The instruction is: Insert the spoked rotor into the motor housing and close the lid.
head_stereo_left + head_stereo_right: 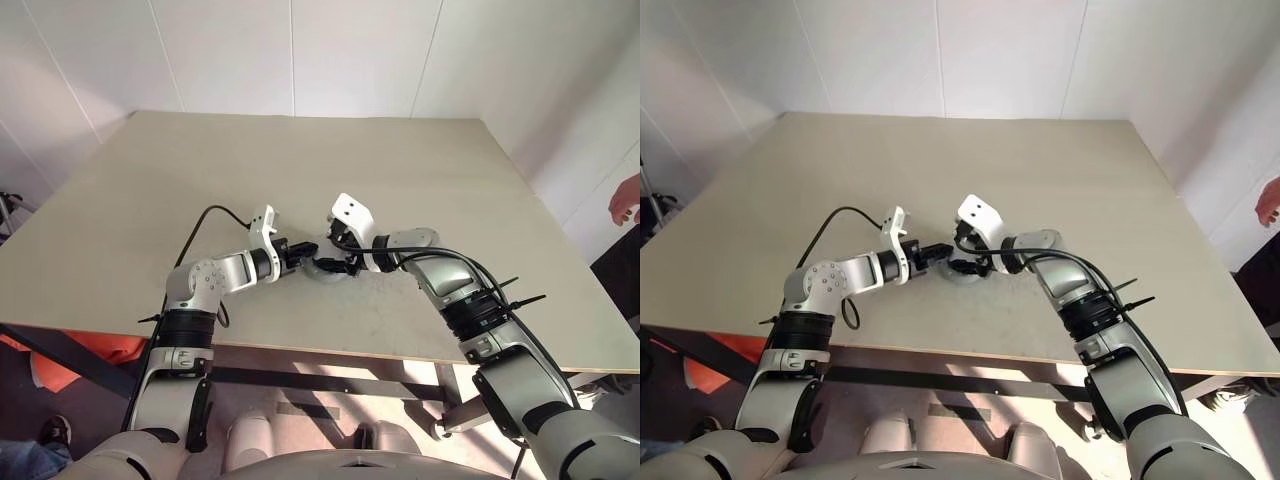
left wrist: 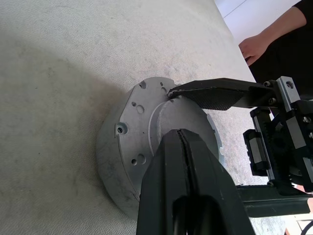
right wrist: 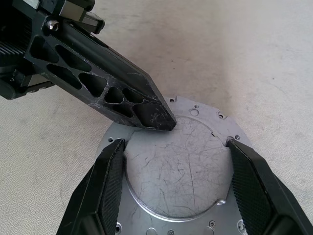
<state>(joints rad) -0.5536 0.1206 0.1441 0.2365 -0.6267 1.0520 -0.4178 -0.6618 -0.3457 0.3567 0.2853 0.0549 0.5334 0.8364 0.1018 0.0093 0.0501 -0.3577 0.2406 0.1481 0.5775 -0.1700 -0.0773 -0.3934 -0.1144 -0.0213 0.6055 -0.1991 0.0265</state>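
With my left gripper (image 3: 164, 125) pinched shut on the lid (image 3: 178, 166) and my right (image 3: 178, 147) spread around it, one sideways shove could unseat it.

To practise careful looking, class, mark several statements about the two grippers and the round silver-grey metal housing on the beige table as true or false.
1. The left gripper has its two black fingers shut together. True.
2. The right gripper is shut. False: its fingers stand apart, one on each side of the central face of the round silver-grey metal housing.
3. The housing rests on the beige table. True.
4. Copper coils show on the housing's top. False: the top is a plain, scratched silver face.
5. The left gripper's tip is well away from the housing. False: it is right at the housing's top face.
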